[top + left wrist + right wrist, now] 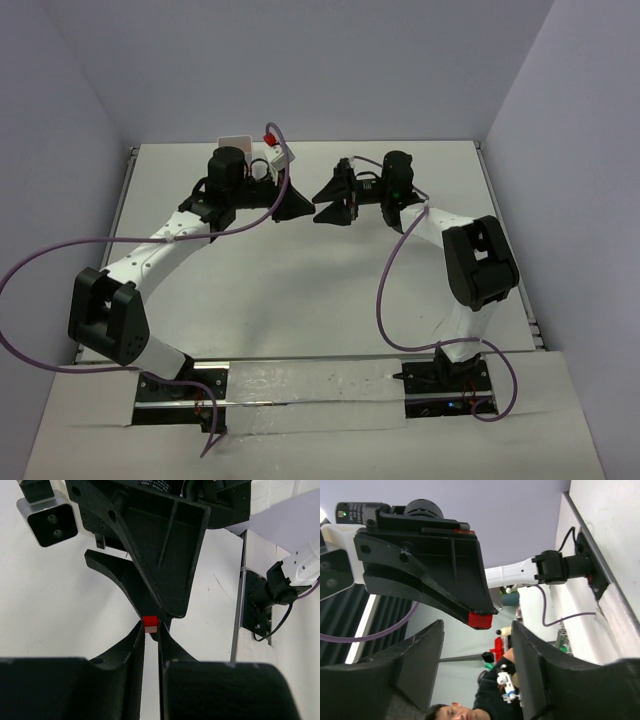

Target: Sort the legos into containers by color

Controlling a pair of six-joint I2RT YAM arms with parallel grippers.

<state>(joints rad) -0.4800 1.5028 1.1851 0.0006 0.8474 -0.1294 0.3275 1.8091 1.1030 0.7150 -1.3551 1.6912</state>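
Red lego (150, 623) pinched at left pincer (151, 629) tips, right pincer (477, 629) agape

White table (300, 290); white tray (236, 142) at far edge, left of centre, partly hidden.

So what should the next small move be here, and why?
Probably draw the right claw back from the red lego. The left claw is shut on it, and the right claw stands open with the lego about between its fingertips, so this looks like a handover to the left claw.
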